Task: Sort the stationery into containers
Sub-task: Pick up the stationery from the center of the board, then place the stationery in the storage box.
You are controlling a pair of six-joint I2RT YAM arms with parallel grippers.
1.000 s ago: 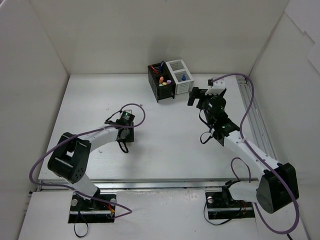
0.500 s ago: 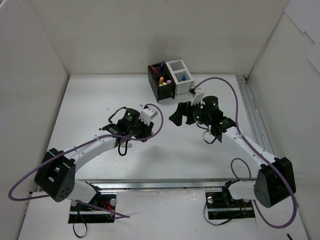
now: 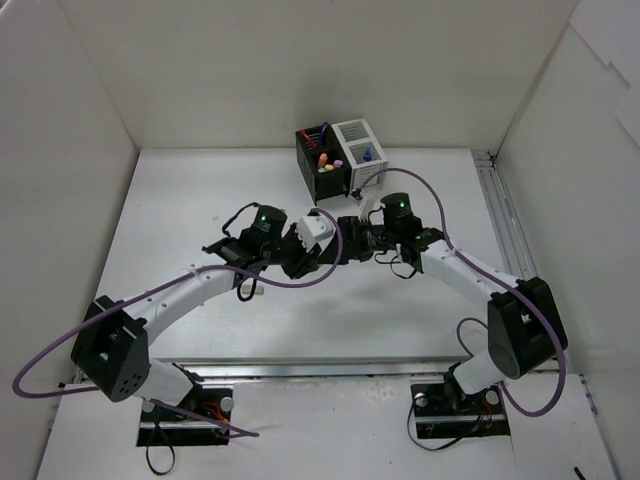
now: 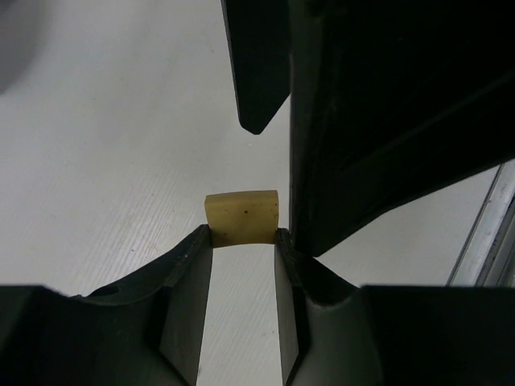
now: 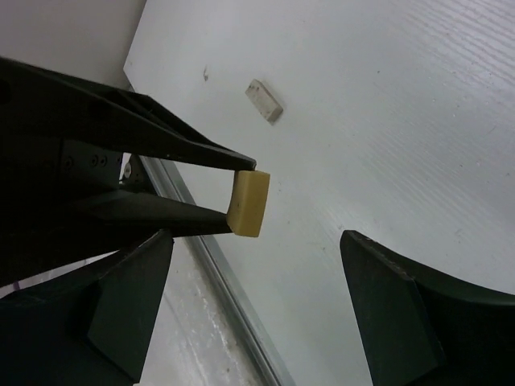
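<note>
Between the fingertips of the left end effector (image 4: pixel 243 241): tan eraser (image 4: pixel 241 217), gripped tight. Just ahead of the wide-open right end effector (image 5: pixel 257 241), facing its gap. Beyond both, on the counter (image 5: pixel 402 121): grey eraser (image 5: pixel 264 100).

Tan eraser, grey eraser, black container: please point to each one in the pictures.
tan eraser (image 5: pixel 249 203): right wrist view, its broad face.
grey eraser (image 5: pixel 264 100): right wrist view, its top face.
black container (image 3: pixel 331 188): top external view, its near wall.

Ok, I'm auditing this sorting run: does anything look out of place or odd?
Nothing is spilled or damaged. The left gripper pinches the tan eraser by one end only, and the rest juts toward the open right gripper. A grey eraser lies loose on the table, unsorted.
</note>
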